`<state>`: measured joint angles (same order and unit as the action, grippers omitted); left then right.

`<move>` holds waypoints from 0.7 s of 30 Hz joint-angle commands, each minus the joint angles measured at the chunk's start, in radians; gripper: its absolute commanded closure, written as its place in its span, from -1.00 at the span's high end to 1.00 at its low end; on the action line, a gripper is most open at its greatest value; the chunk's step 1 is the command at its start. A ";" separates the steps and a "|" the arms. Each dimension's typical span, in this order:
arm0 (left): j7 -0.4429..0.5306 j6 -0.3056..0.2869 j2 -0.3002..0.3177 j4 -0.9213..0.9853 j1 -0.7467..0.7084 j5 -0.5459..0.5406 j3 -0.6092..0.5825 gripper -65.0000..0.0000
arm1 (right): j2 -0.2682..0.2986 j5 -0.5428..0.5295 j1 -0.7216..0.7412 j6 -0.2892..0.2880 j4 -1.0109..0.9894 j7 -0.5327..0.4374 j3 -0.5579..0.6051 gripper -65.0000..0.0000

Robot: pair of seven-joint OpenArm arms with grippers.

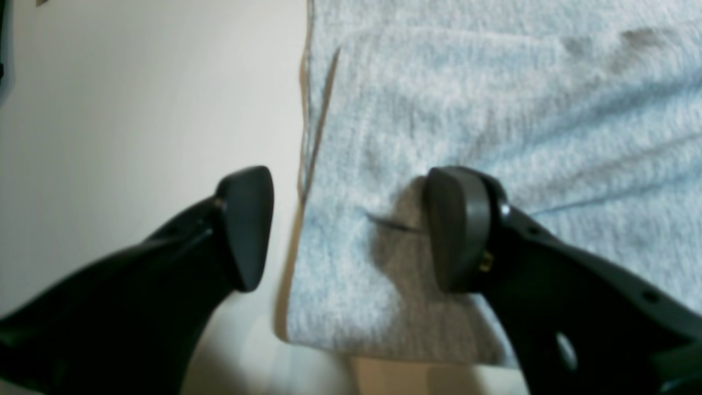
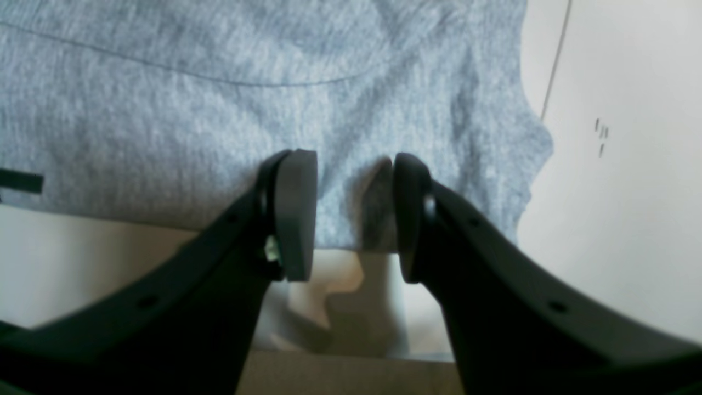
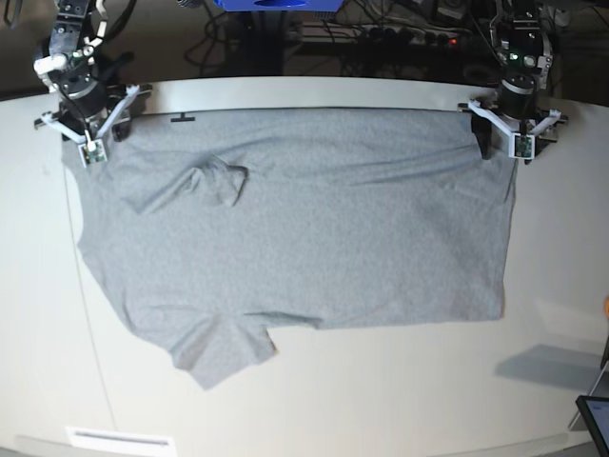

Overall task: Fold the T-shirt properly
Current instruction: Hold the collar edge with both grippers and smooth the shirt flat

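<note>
The heather-grey T-shirt (image 3: 304, 228) lies spread flat on the white table, plain side up. Its straight back edge runs between my two grippers. One sleeve (image 3: 205, 186) is folded onto the body and the other (image 3: 224, 347) sticks out at the front. My left gripper (image 3: 501, 143) stands open over the shirt's far right corner. In the left wrist view this gripper (image 1: 351, 225) straddles the shirt's (image 1: 466, 109) side edge, one finger over bare table. My right gripper (image 3: 88, 141) is at the far left corner. In the right wrist view it (image 2: 354, 214) is narrowly open over the edge of the shirt (image 2: 192, 109).
A short black mark (image 3: 181, 119) sits on the shirt's back edge. Behind the table are cables and a blue object (image 3: 276, 5). A dark device (image 3: 595, 414) lies at the front right corner and a white label (image 3: 124, 440) at the front left.
</note>
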<state>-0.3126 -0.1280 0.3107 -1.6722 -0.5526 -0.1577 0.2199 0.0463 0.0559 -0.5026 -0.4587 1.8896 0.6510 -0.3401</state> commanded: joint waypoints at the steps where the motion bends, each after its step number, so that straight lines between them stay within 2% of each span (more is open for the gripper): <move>1: -0.027 0.008 0.017 -0.009 -0.030 0.013 0.023 0.26 | 0.005 0.014 -0.014 -0.002 0.011 0.029 -0.004 -0.33; 7: -0.027 0.008 0.021 -0.012 -0.059 0.013 0.085 0.26 | 0.007 0.014 -0.046 -0.002 0.029 0.028 -0.004 -0.33; 21: -0.027 0.008 0.023 -0.070 -0.053 0.013 0.086 0.26 | 0.005 0.014 -0.051 -0.001 0.077 0.031 -0.004 -0.33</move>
<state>-0.3595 -0.1310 0.3210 -1.7206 -0.6018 -0.1493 0.2985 0.0460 0.0616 -0.5476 -0.4625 1.9461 0.6968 -0.3397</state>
